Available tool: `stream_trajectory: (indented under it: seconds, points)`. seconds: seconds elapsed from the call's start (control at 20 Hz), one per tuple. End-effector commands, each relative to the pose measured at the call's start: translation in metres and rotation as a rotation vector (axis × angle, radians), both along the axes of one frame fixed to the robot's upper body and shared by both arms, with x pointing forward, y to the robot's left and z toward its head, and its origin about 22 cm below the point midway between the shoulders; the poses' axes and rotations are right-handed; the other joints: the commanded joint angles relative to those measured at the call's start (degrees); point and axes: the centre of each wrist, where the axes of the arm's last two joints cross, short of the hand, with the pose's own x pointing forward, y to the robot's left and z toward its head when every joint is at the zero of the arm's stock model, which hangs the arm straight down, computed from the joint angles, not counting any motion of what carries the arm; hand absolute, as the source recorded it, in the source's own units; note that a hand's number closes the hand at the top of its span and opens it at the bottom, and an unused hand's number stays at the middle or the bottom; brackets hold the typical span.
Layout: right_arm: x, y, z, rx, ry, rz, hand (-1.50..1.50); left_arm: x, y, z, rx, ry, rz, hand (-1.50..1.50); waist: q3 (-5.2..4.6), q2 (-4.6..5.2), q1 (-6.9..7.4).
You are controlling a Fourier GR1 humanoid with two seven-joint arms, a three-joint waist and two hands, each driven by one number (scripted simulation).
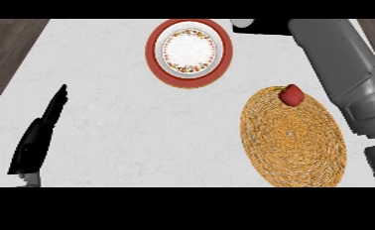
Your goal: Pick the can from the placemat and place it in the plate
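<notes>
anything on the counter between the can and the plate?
No. In the head view, only bare counter separates the can from the plate.

Black robot hand (pixel 40 132) (matte), grey forearm (pixel 338 65).

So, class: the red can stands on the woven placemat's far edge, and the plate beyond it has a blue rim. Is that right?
Not quite. In the head view the plate has a red rim, not blue. The red can does stand on the woven placemat's far edge.

Coarse woven straw placemat (pixel 293 137), glossy red can (pixel 291 94), smooth marbled white counter (pixel 132 115).
</notes>
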Motion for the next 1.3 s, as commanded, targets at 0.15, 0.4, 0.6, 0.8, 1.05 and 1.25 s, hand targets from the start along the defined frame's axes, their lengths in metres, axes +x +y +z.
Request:
stream_trajectory:
  seconds: [0.15,0.4,0.6,0.8,1.05,1.25]
  points:
    - [0.002,0.071,-0.01,-0.076,0.118,0.044,1.5,-0.001,0.002,0.001,0.005,0.0,0.006,0.0,-0.03,0.1,-0.11]
    - [-0.006,0.1,-0.045,-0.136,0.166,0.058,1.5,0.004,-0.011,-0.003,-0.008,-0.007,-0.012,0.0,-0.04,0.52,0.26]
    - [-0.014,0.13,-0.054,-0.171,0.205,0.042,1.5,0.002,-0.007,0.007,-0.001,-0.011,-0.008,0.0,-0.03,0.69,1.28]
    - [-0.017,0.126,-0.075,-0.129,0.338,0.112,1.5,0.006,-0.001,0.003,0.006,-0.017,-0.014,0.0,-0.04,0.91,0.93]
    - [-0.023,0.13,-0.093,-0.077,0.402,-0.069,-1.5,0.015,-0.007,0.006,0.005,-0.016,-0.035,0.0,-0.06,1.19,1.93]
    - [-0.023,0.129,-0.095,-0.007,0.402,-0.051,-1.5,0.003,0.0,-0.003,-0.004,-0.02,-0.031,0.0,-0.03,1.08,1.7]
